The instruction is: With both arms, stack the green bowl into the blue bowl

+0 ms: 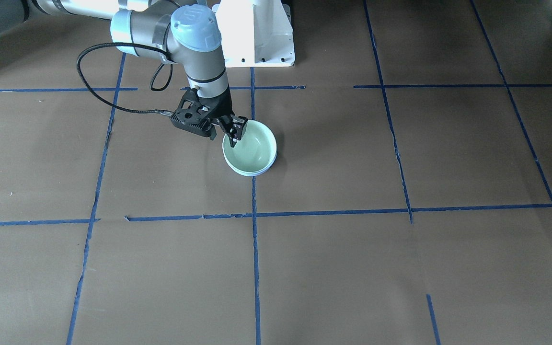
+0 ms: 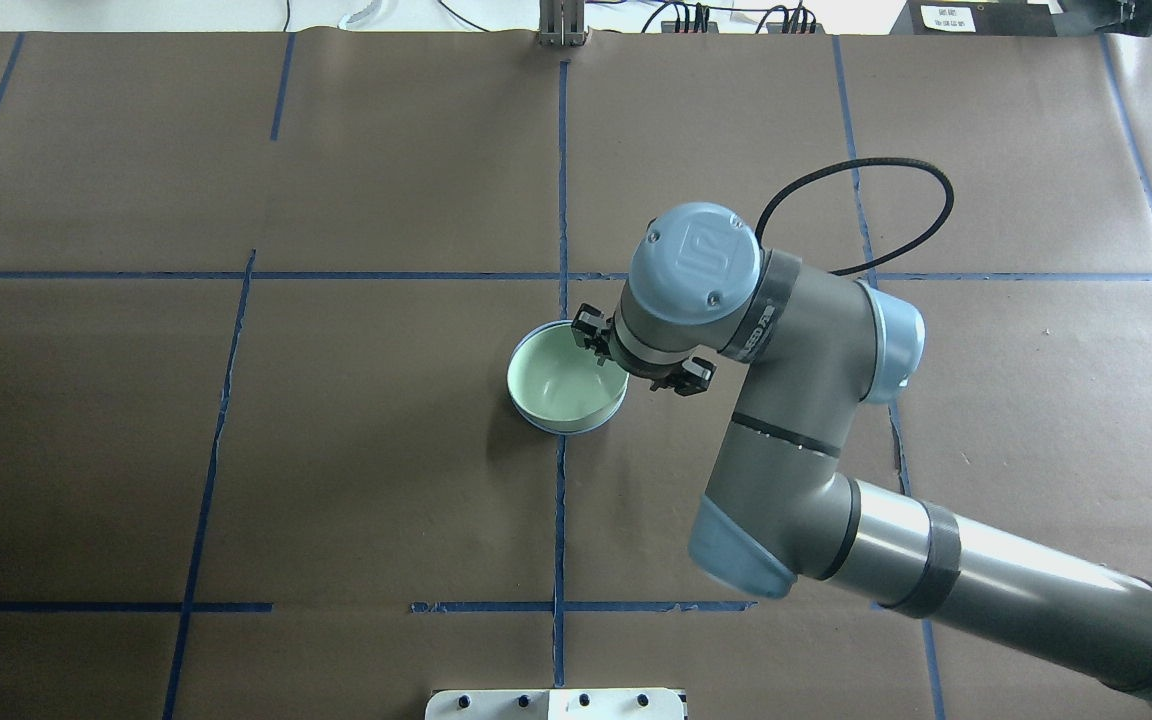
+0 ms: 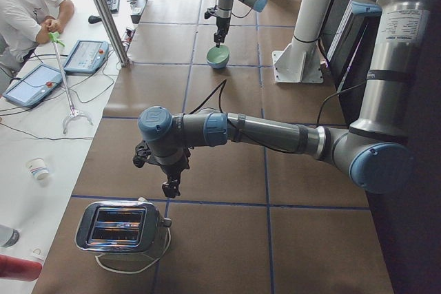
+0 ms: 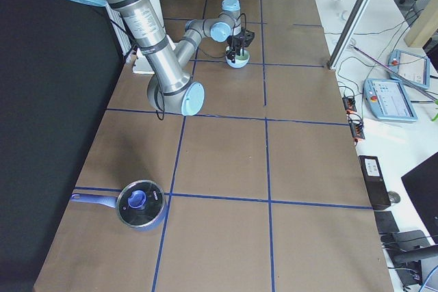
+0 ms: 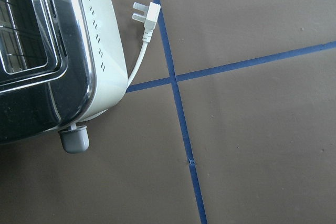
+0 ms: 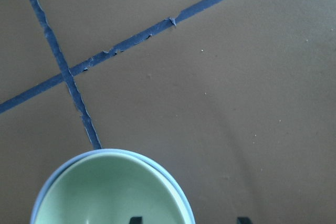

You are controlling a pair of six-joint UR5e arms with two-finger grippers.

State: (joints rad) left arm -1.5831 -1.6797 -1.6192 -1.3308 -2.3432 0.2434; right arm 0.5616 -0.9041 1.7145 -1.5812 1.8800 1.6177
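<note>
Far left end of the counter (image 2: 336, 480): toaster (image 3: 120, 226), its plug (image 5: 147, 15) loose beside it, left arm (image 3: 262, 131) hanging just above. Its jaws: cannot tell. Centre: green bowl (image 2: 564, 388) nested in blue bowl (image 1: 249, 173). Right arm (image 2: 796, 400) over them, jaws spread, straddling the rim. Far right end: lidded saucepan (image 4: 140, 204), well apart.

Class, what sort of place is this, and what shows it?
Probably a robotics lab: the left arm and right arm reach over a table gridded with blue tape, and an operator is beside control tablets.
</note>
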